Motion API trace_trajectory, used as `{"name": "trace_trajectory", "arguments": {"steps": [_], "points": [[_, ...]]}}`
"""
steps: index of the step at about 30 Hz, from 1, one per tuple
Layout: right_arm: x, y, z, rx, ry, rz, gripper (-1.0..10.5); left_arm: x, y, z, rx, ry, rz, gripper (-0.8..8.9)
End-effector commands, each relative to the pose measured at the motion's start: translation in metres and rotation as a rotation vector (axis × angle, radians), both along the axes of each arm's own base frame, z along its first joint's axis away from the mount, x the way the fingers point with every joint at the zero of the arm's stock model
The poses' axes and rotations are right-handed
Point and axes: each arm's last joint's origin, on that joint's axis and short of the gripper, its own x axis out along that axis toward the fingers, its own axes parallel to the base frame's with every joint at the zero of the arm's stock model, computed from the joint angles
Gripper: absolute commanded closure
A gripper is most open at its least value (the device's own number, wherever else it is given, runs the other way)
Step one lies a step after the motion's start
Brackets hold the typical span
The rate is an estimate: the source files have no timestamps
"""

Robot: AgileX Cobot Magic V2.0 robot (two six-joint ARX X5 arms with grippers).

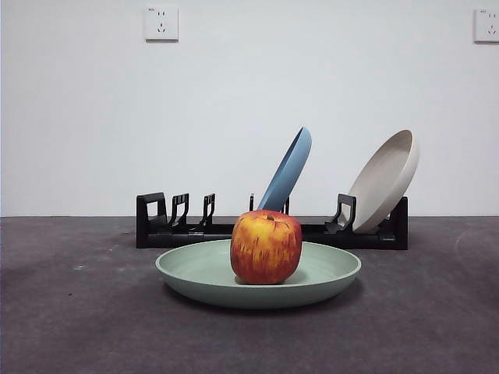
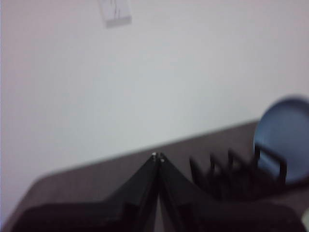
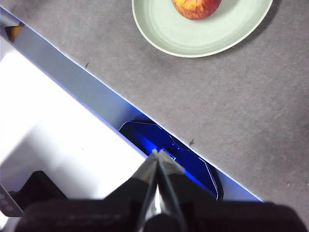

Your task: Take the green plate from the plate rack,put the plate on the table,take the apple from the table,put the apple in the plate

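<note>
The green plate (image 1: 327, 273) lies flat on the table (image 1: 78, 312) in front of the plate rack (image 1: 160, 226). The apple (image 1: 266, 246) sits upright in the plate's middle. The right wrist view shows the plate (image 3: 193, 38) and the apple (image 3: 195, 7) from above, far from my right gripper (image 3: 158, 153), which is shut and empty above the table's edge. My left gripper (image 2: 158, 156) is shut and empty, raised, facing the wall, with the rack (image 2: 227, 179) beside it. Neither gripper shows in the front view.
A blue plate (image 1: 287, 171) and a beige plate (image 1: 384, 179) lean in the rack. The blue plate (image 2: 285, 135) also shows in the left wrist view. A blue object (image 3: 169, 145) lies beyond the table's edge under the right gripper.
</note>
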Motion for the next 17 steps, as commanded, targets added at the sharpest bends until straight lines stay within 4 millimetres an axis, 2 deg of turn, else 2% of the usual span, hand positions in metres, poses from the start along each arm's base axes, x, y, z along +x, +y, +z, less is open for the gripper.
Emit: {"name": "trace_trajectory", "arguments": {"steps": [1, 4, 9, 17], "points": [[0.0, 0.0, -0.001, 0.001, 0.003, -0.008, 9.5, -0.001, 0.002, -0.024, -0.035, 0.023, 0.012, 8.17], [0.0, 0.0, -0.001, 0.001, 0.003, -0.008, 9.5, -0.001, 0.002, -0.046, -0.043, 0.055, 0.019, 8.17], [0.0, 0.0, -0.001, 0.001, 0.004, -0.008, 9.5, -0.001, 0.003, -0.072, -0.066, 0.088, 0.02, 8.17], [0.0, 0.0, -0.001, 0.001, 0.003, -0.008, 9.5, -0.002, 0.003, -0.094, -0.074, 0.16, 0.023, 8.17]]}}
